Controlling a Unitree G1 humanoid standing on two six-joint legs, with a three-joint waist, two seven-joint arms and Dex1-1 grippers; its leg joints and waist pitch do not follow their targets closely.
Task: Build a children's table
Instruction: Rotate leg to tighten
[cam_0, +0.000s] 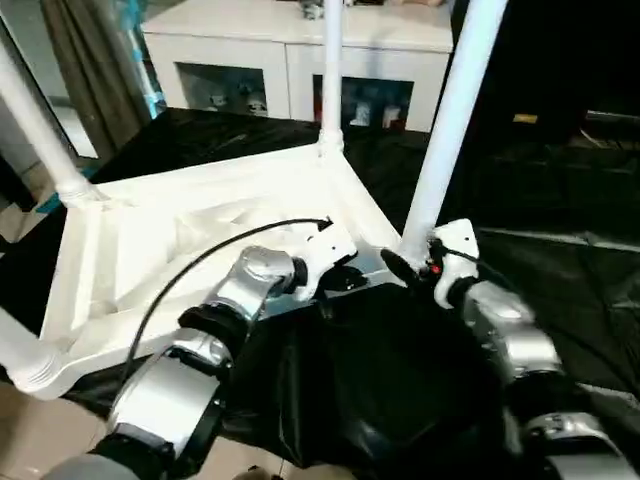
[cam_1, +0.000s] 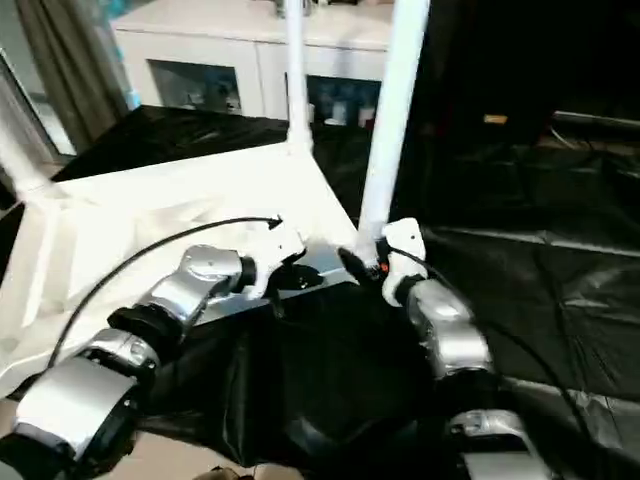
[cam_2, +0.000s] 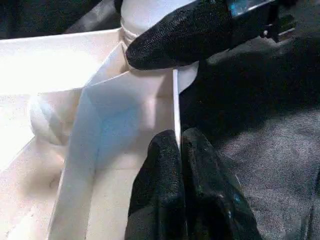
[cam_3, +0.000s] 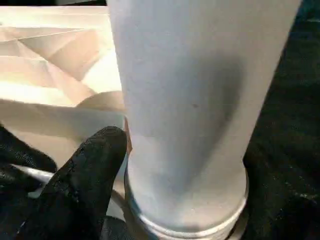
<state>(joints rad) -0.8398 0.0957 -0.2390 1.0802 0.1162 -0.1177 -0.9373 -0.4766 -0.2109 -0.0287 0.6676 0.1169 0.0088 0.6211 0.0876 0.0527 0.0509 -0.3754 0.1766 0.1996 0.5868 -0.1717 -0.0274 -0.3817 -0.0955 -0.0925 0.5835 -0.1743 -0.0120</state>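
Note:
The white table top (cam_0: 150, 240) lies upside down on a black cloth, its ribbed underside facing up. Legs stand in its corner sockets: one at the far corner (cam_0: 332, 70), one on the left (cam_0: 40, 130), one at the near left (cam_0: 15, 350), and one at the near right (cam_0: 450, 110). My left gripper (cam_2: 180, 145) is shut on the thin rim of the top, close to the near-right corner. My right gripper (cam_0: 410, 268) holds the base of the near-right leg (cam_3: 195, 100), one black finger (cam_3: 85, 175) pressed against its side just above the socket.
A white cabinet (cam_0: 300, 50) with glass-fronted shelves stands behind the table. A curtain (cam_0: 90, 60) hangs at the back left. Black cloth (cam_0: 560, 280) covers the surface to the right and in front. Pale floor shows at the lower left.

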